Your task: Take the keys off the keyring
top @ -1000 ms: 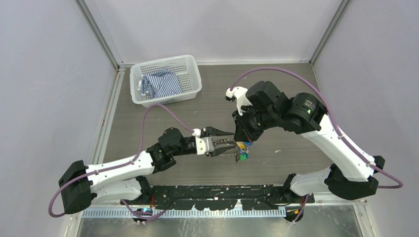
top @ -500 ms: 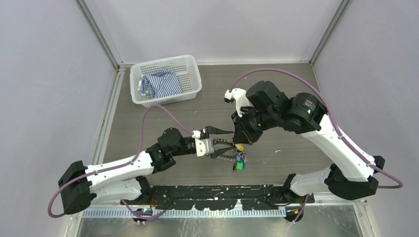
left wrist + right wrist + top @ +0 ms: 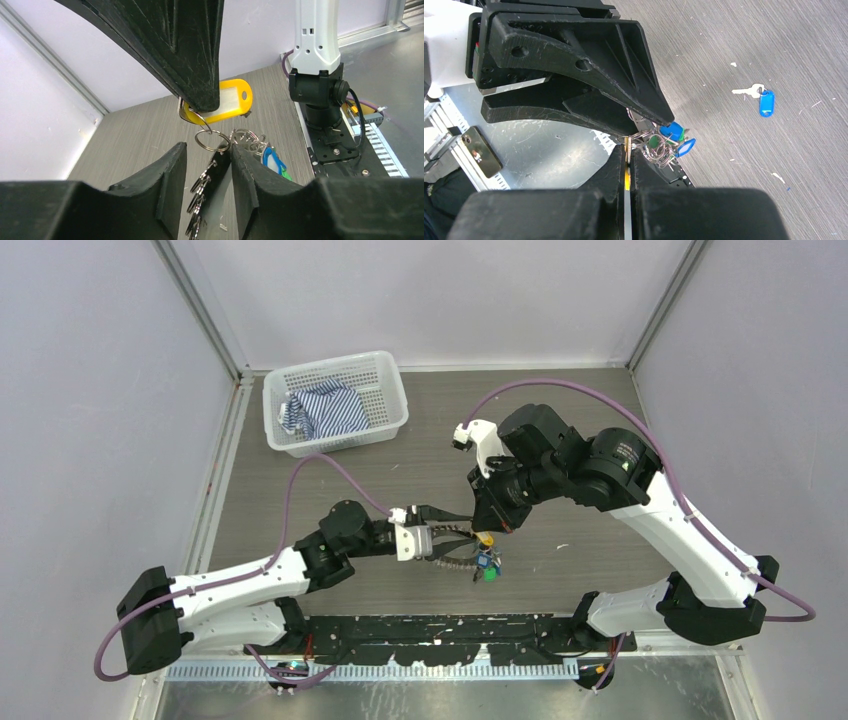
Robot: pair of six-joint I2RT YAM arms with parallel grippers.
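The thin metal keyring [image 3: 246, 138], fringed with small silvery keys [image 3: 200, 192], is hung from a yellow plastic tag [image 3: 222, 102] that is pinched by the closed right gripper [image 3: 628, 151], and is straddled by the part-open left gripper [image 3: 207, 150].

We see a white basket [image 3: 388, 380] with holes in its sides at the far left of the dark, wood-look surface [image 3: 440, 400]. A blue and white striped cloth [image 3: 322, 410] lies crumpled inside it. Pale grey walls [image 3: 430, 300] stand around the surface. A toothed metal strip [image 3: 400, 668] runs along the near edge.
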